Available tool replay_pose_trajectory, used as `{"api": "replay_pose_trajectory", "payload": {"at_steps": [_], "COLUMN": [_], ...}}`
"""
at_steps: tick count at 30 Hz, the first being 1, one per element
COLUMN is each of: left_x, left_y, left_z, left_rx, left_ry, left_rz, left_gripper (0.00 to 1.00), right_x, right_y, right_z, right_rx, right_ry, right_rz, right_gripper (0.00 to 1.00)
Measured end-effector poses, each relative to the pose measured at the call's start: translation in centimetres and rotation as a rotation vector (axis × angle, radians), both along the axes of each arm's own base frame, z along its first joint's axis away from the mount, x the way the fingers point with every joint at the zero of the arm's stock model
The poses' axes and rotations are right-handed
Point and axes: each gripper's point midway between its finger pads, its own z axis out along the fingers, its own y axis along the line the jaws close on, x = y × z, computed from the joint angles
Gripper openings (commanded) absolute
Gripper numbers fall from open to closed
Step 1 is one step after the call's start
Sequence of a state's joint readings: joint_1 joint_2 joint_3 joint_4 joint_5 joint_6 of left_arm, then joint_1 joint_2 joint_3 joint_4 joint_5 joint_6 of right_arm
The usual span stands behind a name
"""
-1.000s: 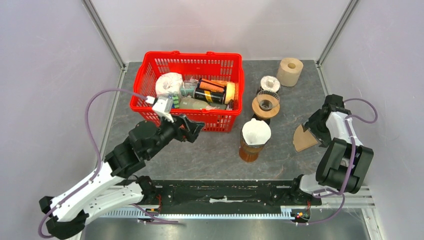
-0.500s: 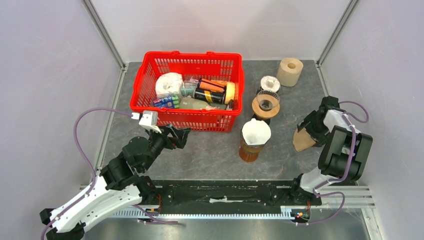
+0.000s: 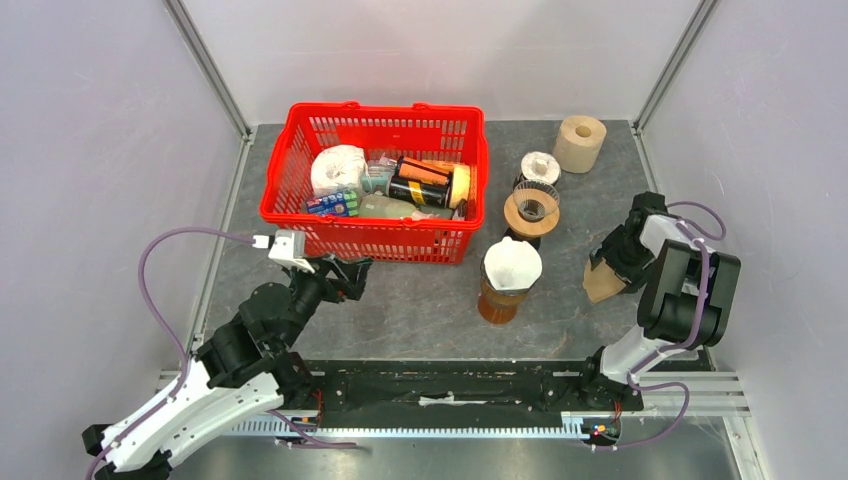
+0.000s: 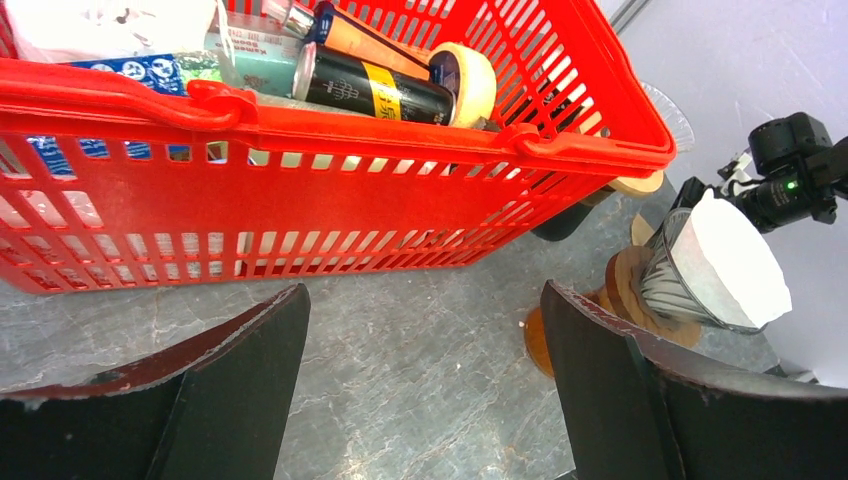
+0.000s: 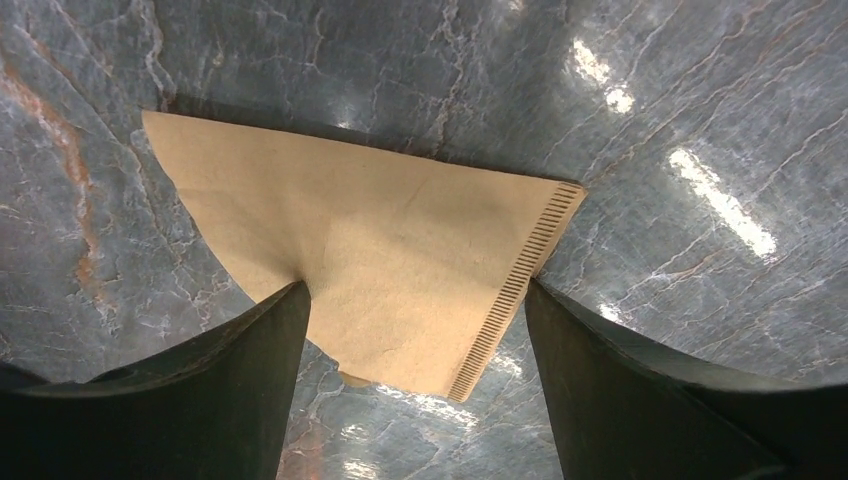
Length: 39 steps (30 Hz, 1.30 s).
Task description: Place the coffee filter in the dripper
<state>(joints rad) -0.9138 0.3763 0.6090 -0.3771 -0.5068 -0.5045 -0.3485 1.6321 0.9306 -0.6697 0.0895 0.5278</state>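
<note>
A brown paper coffee filter lies flat on the grey table at the right. My right gripper is open and low over it, one finger on each side of the filter's narrow end. A glass dripper with a wooden collar stands empty left of it. Nearer, another dripper on an amber carafe holds a white filter. My left gripper is open and empty above bare table, in front of the red basket.
The red basket, full of cans and packets, stands at the back left. A third small dripper and a cardboard roll stand at the back right. Cage posts and walls close both sides.
My left arm has pulled back from the basket toward the near left, still open. My right gripper has settled a little lower and leftward over the brown filter, its jaws narrowing slightly.
</note>
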Motion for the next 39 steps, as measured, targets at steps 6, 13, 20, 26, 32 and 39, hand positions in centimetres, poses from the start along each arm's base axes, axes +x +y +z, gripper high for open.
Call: {"api": "replay_pose_trajectory", "payload": {"at_steps": [6, 13, 20, 26, 32, 39], "left_x": [-0.2, -0.2, -0.2, 0.0, -0.1, -0.3], "left_y": [1.0, 1.4, 1.3, 0.9, 0.3, -1.0], "left_z": [0.3, 0.1, 0.0, -0.4, -0.6, -0.8], "left_rx": [-0.019, -0.018, -0.014, 0.001, 0.005, 0.009], "left_ry": [-0.019, -0.021, -0.018, -0.005, 0.003, 0.017], "left_rz": [0.025, 0.042, 0.041, 0.032, 0.007, -0.052], "left_gripper": [0.92, 0.93, 0.93, 0.93, 0.93, 0.93], "right_x": [0.9, 1.7, 2.0, 2.1, 3.5, 5.0], "right_y": [0.3, 0.8, 1.0, 2.2, 3.8, 7.6], "right_z": [-0.1, -0.1, 0.2, 1.6, 7.3, 16.4], "right_rx": [-0.021, -0.031, -0.03, 0.019, 0.061, 0.186], "right_ry": [0.012, -0.008, -0.04, -0.108, -0.32, -0.621], "right_rz": [0.028, 0.047, 0.048, 0.054, 0.089, 0.218], "right_gripper": [0.74, 0.44, 0.33, 0.32, 0.31, 0.32]}}
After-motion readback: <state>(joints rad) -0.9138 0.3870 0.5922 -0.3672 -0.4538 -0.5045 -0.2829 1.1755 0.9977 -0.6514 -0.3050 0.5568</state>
